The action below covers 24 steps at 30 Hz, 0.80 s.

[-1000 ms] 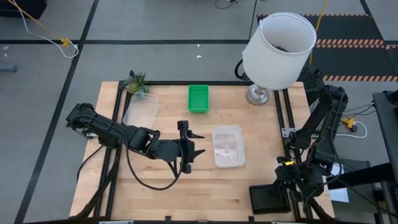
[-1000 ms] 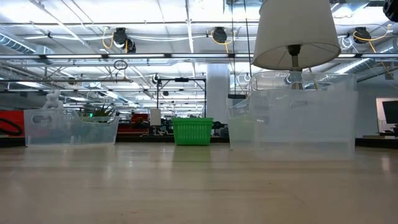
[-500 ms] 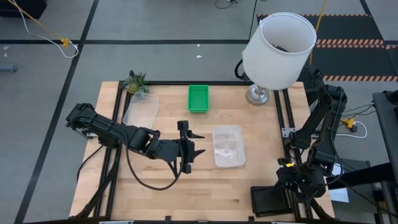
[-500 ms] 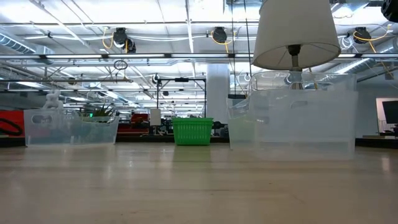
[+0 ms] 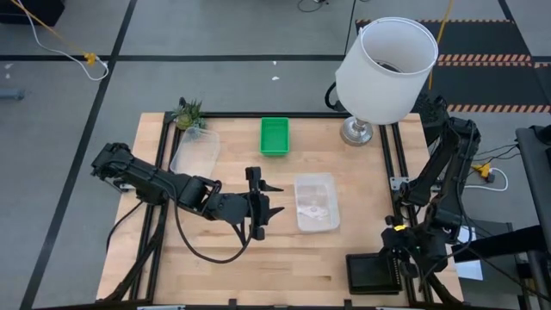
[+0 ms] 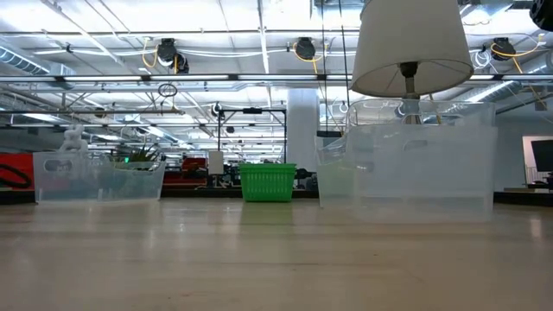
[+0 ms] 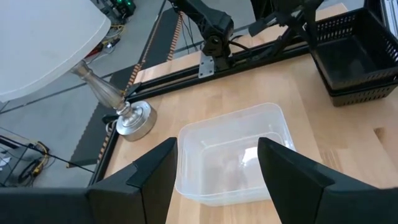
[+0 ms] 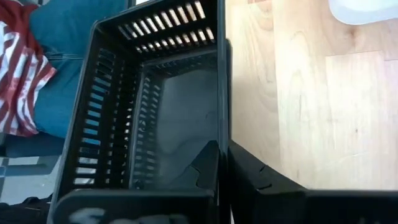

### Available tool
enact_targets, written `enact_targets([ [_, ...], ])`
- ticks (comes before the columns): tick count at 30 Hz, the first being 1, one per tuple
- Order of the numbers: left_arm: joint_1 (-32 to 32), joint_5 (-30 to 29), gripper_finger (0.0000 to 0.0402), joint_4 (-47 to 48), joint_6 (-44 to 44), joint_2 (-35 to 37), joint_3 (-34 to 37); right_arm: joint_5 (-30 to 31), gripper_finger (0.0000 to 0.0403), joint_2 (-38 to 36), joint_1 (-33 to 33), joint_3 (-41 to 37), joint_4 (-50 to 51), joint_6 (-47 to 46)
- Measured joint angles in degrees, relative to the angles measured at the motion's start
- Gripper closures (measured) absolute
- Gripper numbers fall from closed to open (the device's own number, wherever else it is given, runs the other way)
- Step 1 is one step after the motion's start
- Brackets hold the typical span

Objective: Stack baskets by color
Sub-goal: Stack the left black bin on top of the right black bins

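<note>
Pale wooden table [image 5: 215, 258] holds a light, stiff clear basket [image 7: 233, 155] just ahead of the open left gripper [image 5: 261, 207], best pinched by one rim wall, while the right gripper [image 8: 222, 163] clamps the black basket [image 8: 143, 99] wall.

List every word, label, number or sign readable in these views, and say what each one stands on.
None can be read. The green basket, the clear baskets and the lampshade bear no lettering. Red and black shapes behind the table in the low view are too blurred to read.
</note>
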<state>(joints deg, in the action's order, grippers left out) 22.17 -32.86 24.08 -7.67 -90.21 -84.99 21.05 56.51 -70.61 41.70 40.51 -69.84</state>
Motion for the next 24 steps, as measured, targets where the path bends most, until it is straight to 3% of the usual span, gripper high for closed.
enact_targets([
  [14,0.01,0.0,0.0179,-0.02,0.1,0.0,0.0,-0.29,0.0329,-0.03,0.0,-1.85,-2.63,-2.19],
  [24,0.0,0.0,0.0178,0.27,0.27,0.0,0.02,-1.98,0.0305,-0.33,0.04,-1.85,-5.73,-6.4],
])
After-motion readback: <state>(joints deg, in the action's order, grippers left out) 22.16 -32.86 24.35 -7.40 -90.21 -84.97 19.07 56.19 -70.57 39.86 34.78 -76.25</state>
